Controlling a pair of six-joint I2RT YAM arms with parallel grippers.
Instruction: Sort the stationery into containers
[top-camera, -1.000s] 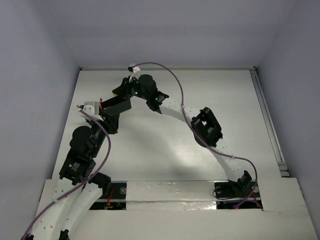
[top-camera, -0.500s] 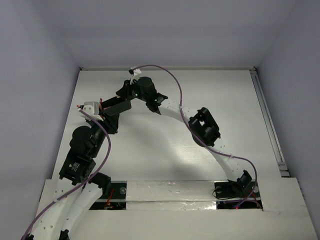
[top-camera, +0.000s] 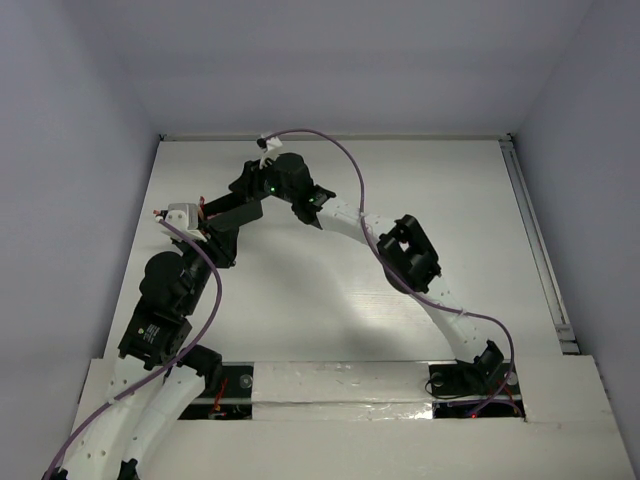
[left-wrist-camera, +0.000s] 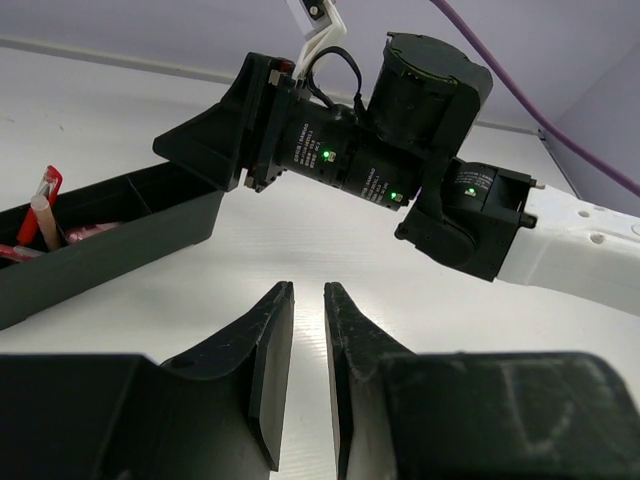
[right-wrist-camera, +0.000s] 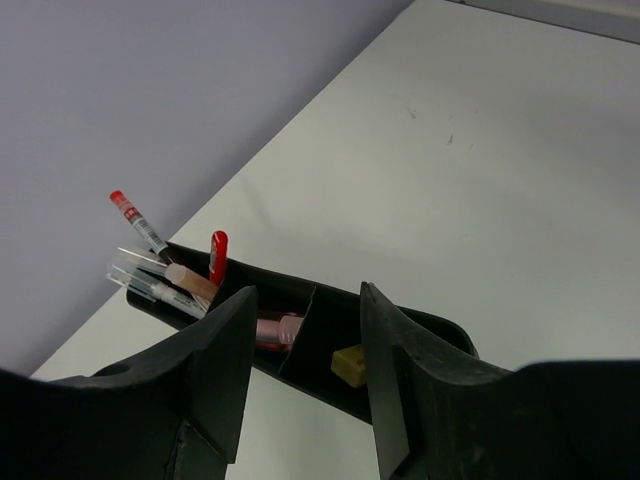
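The black container (right-wrist-camera: 430, 325) lies at the table's back left (top-camera: 228, 212). Red and clear pens (right-wrist-camera: 150, 272) stick out of its far end. A pink capsule (right-wrist-camera: 275, 328) lies in the middle compartment. In the near compartment is a beige eraser block (right-wrist-camera: 348, 363). My right gripper (right-wrist-camera: 308, 295) hangs open just above the container and holds nothing; the block lies below its gap. My left gripper (left-wrist-camera: 308, 288) hovers high over bare table beside the container (left-wrist-camera: 100, 240). Its jaws are a narrow slit apart, with nothing between them.
The right arm's wrist (left-wrist-camera: 340, 155) sits close in front of my left gripper. The table's left edge and the grey wall (right-wrist-camera: 120, 100) run just beyond the container. A metal rail (top-camera: 535, 235) lines the right side.
The right wrist has shifted slightly above the container. The left arm has not moved.
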